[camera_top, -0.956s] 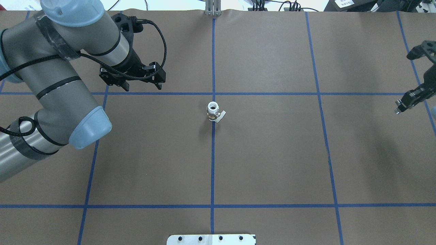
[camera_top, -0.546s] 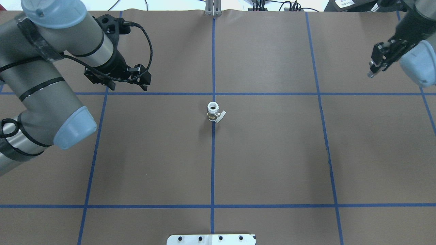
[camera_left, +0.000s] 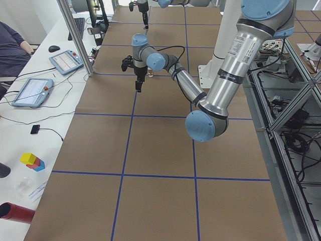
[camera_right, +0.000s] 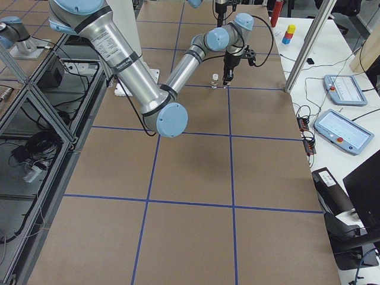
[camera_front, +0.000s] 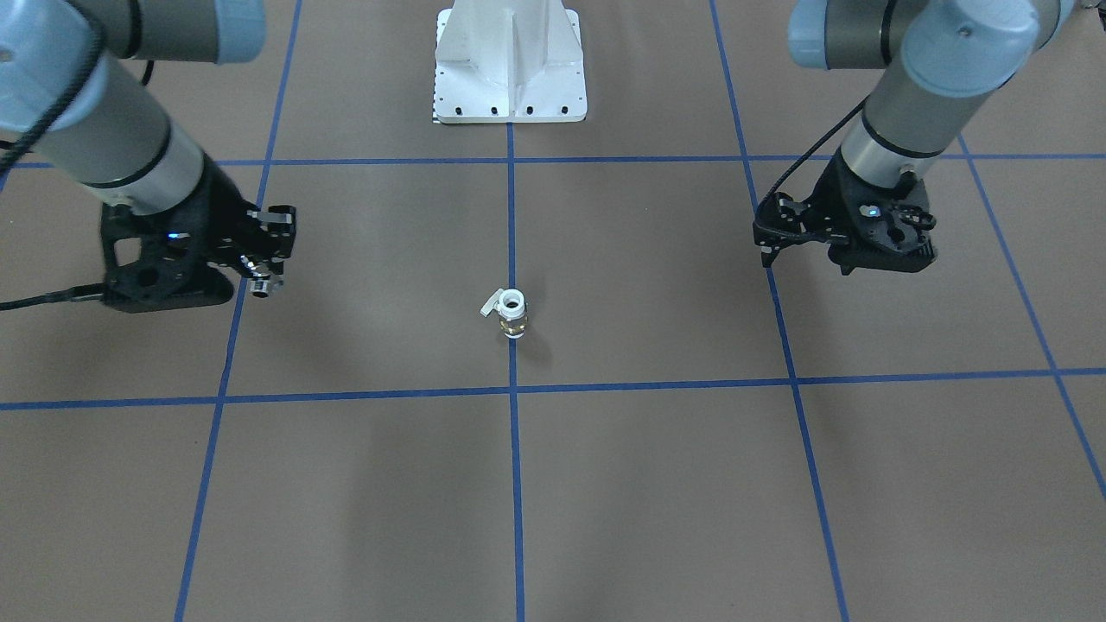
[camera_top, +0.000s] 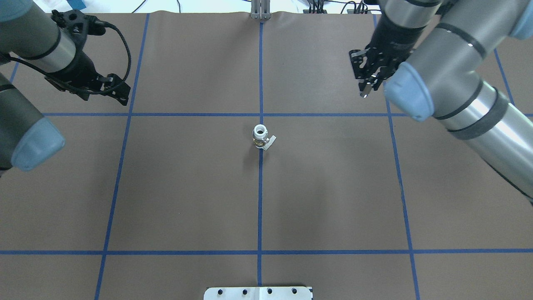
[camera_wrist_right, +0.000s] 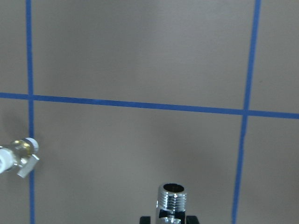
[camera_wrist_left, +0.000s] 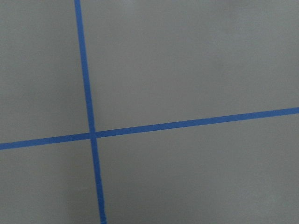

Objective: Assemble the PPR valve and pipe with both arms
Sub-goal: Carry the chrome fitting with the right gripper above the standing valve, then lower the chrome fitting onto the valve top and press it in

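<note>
Right gripper, clamping the pipe, had swung in from the right edge to upper right. Left gripper, spread and empty, retreated upper left. Valve stayed upright at centre, ungrasped: joining not begun.

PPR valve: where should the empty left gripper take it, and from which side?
Probably the brass middle of the PPR valve, approached by the left gripper from the robot's left. It stands upright, lever pointing to the robot's right, and a low grip leaves its open white top free for the pipe in the right gripper.
</note>
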Robot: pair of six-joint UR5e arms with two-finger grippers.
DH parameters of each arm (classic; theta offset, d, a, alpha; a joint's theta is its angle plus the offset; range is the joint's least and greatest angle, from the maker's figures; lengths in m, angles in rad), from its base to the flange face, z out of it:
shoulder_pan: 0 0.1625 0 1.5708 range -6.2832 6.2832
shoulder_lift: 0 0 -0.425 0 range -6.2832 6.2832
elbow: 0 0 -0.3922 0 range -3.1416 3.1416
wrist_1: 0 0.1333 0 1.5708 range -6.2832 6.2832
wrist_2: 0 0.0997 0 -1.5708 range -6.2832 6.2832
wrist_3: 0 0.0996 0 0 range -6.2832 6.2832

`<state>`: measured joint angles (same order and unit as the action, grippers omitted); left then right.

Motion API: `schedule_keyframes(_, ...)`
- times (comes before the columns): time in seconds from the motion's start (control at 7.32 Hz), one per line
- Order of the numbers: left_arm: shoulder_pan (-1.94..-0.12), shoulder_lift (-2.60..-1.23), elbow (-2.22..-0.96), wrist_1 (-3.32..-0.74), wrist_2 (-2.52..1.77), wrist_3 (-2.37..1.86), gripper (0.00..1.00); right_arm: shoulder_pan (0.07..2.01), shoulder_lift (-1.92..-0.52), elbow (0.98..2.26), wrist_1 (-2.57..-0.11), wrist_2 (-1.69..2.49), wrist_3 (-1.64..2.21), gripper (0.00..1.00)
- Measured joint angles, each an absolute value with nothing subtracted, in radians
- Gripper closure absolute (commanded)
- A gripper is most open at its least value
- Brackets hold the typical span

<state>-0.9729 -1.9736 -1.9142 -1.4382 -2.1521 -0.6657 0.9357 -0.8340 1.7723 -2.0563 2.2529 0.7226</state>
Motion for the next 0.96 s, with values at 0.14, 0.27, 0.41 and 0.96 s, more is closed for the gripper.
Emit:
schedule_keyframes(0.14, -1.015, -1.952, -1.916, -1.434, -2.175, -0.601, 0.0, 0.882, -0.779, 1.734, -2.026, 2.223, 0.826, 1.0)
schedule_keyframes(0.27, -1.048, -1.932, -1.914, -1.432, -2.186, -0.549, 0.0, 0.842, -0.731, 1.69, -1.994, 2.211, 0.906, 1.0)
schedule_keyframes(0.41, -1.074, -1.908, -1.914, -1.432, -2.191, -0.503, 0.0, 0.809, -0.656, 1.6, -1.974, 2.207, 0.949, 1.0)
schedule_keyframes(0.96, -1.127, -1.868, -1.919, -1.429, -2.224, -0.401, 0.0, 0.7, -0.529, 1.31, -1.751, 2.193, 1.081, 1.0)
